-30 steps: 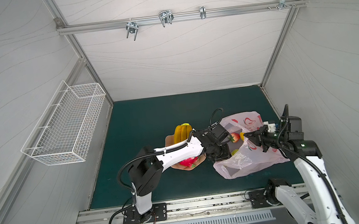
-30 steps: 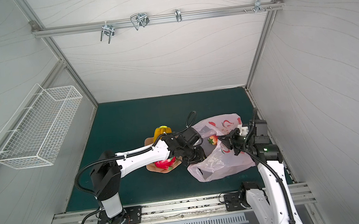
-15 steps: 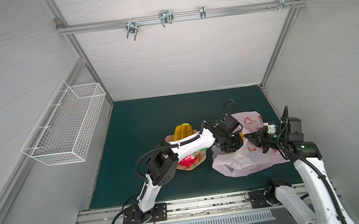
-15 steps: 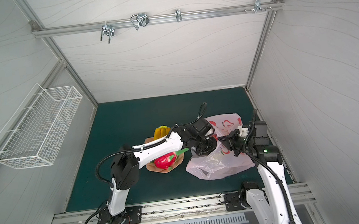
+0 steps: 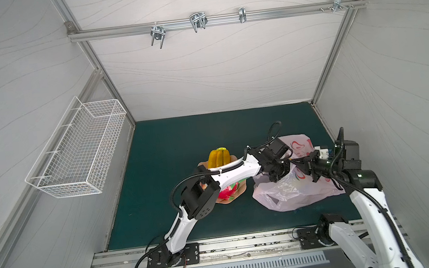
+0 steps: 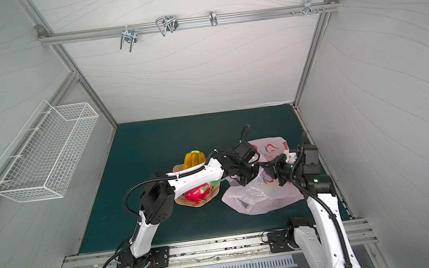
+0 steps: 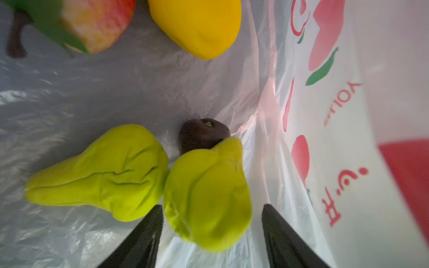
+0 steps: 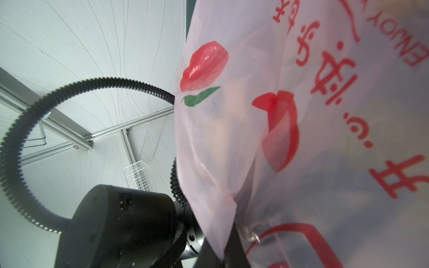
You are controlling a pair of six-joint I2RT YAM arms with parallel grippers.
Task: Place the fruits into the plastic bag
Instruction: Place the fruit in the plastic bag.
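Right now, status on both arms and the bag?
Left jaws open inside the bag, pear loose between them. Right jaws shut on the bag's edge. Bananas, dragon fruit on the plate. Left arm over the plate.

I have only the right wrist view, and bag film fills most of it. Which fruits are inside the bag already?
Observer: The left wrist view shows two green pears, a lemon, an apple and a dark avocado inside the plastic bag.
Operator: Does the left gripper hold any of them?
Observer: No, the left gripper has its fingers apart around one pear, with a gap at one finger.
Operator: What is left outside?
Observer: In both top views, the banana bunch and the dragon fruit are on the plate.
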